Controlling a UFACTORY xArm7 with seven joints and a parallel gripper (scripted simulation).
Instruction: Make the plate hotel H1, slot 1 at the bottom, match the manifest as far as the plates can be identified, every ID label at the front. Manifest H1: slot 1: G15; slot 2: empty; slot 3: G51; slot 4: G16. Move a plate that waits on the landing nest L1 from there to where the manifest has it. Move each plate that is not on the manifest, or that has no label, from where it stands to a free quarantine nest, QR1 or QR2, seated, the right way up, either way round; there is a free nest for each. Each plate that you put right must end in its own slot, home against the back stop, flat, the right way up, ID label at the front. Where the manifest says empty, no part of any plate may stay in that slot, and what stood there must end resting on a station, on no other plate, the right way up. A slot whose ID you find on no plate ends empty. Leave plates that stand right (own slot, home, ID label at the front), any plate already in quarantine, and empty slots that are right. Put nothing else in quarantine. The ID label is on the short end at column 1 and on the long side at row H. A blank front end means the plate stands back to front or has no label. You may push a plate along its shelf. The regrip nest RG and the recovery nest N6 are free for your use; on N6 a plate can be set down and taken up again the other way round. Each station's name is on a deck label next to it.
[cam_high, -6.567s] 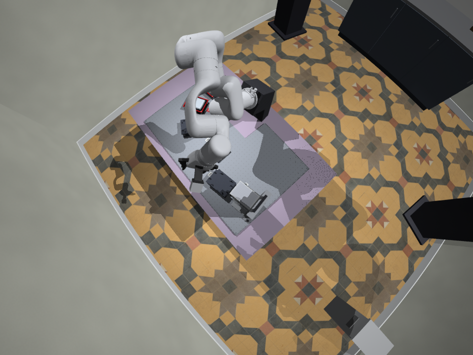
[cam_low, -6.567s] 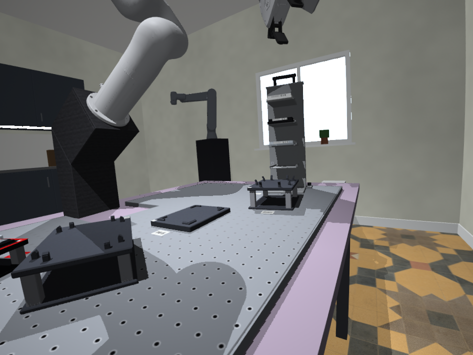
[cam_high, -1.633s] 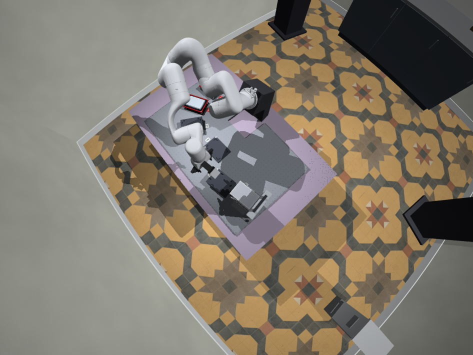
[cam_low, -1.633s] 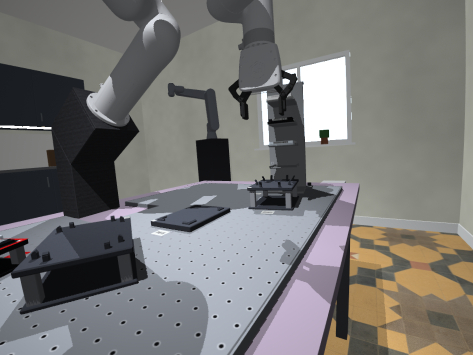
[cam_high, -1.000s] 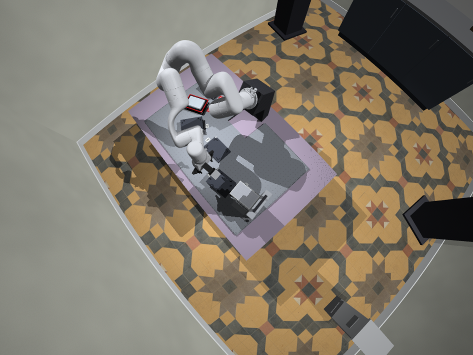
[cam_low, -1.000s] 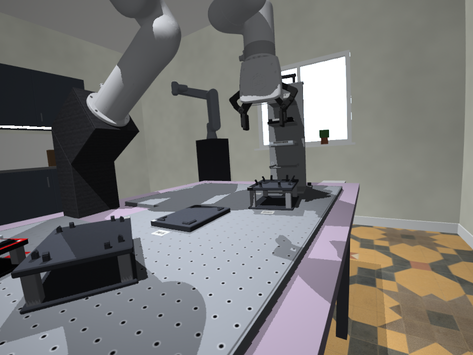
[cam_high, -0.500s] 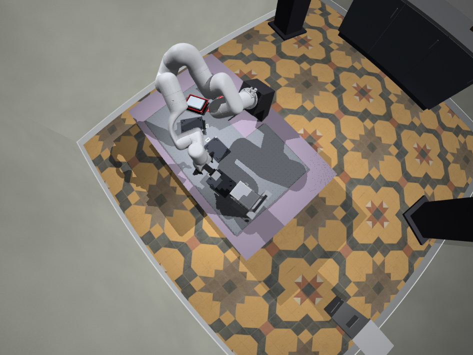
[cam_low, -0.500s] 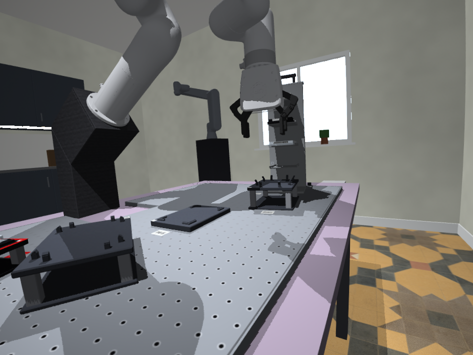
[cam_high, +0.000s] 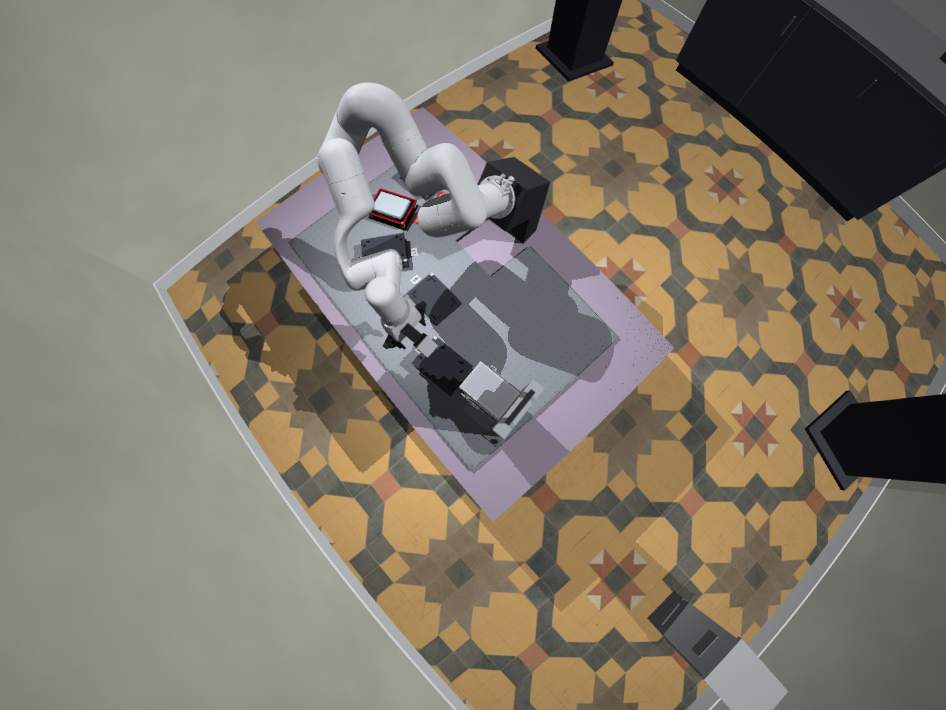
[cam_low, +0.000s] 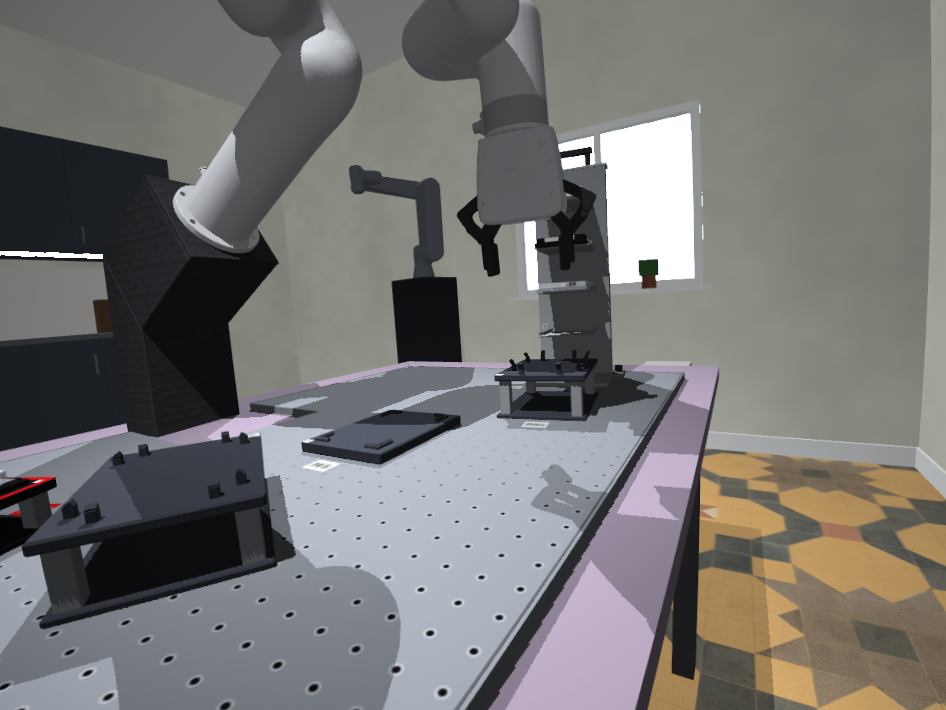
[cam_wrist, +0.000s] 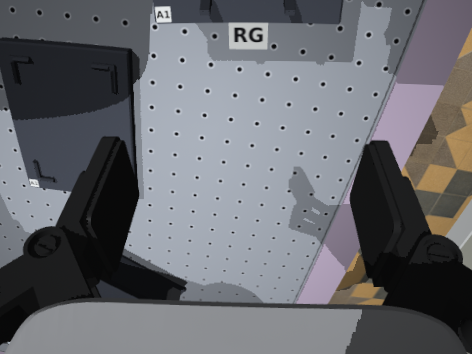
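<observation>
My gripper (cam_high: 407, 328) (cam_low: 528, 269) (cam_wrist: 243, 166) is open and empty, high above the deck between N6 and RG. The hotel (cam_low: 599, 313) stands beyond RG. A pale plate (cam_high: 482, 384) is on its top level, which my gripper hides in the exterior view. Below it are a dark plate (cam_low: 556, 241) and then a pale plate (cam_low: 565, 285); the shelf (cam_low: 569, 332) under that looks bare. Plate IDs are unreadable. The nest RG (cam_high: 445, 366) (cam_low: 546, 372) (cam_wrist: 320, 11) and the flat nest N6 (cam_high: 434, 294) (cam_low: 382, 437) (cam_wrist: 70, 90) are empty.
A raised dark nest (cam_high: 385, 246) (cam_low: 164, 489) stands empty; its name is unreadable. A red-edged nest holds a pale plate (cam_high: 392, 204). More red parts (cam_high: 440, 195) show beside the arm, mostly hidden. A second, dark arm (cam_low: 429, 221) stands in the background.
</observation>
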